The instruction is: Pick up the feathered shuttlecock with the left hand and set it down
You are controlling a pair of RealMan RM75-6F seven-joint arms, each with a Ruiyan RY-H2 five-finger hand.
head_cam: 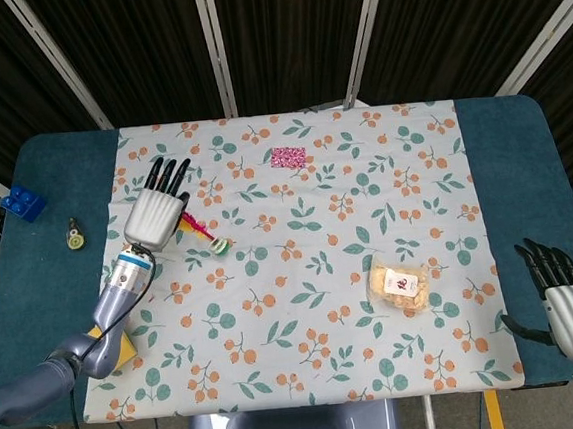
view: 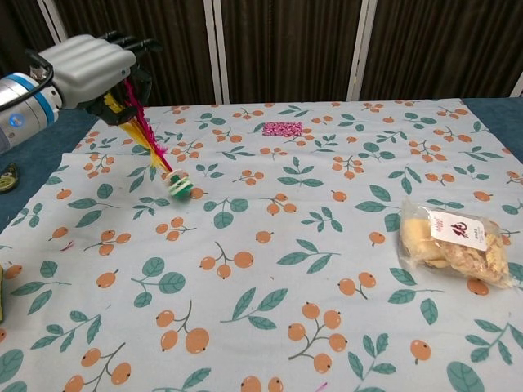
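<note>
So the left hand pinches the feathered shuttlecock by its feathers, base dangling clear of the tablecloth, still being lifted.

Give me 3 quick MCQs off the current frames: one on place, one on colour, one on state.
1. Where does the snack bag lie?
A. on the floral cloth, on its right part
B. on the bare blue table at the left
C. against the pink patch

2. What colour is the toy brick at the table's left edge?
A. red
B. blue
C. yellow

3. How is the shuttlecock held?
A. lying flat, untouched
B. by the right hand, base up
C. by the left hand at the feathers, green base hanging down

Key:
1. A: both views show it on the cloth, far from the pink patch.
2. B: the head view shows it blue.
3. C: the chest view shows the feathers in the raised hand; the right hand sits by the table's edge.
</note>
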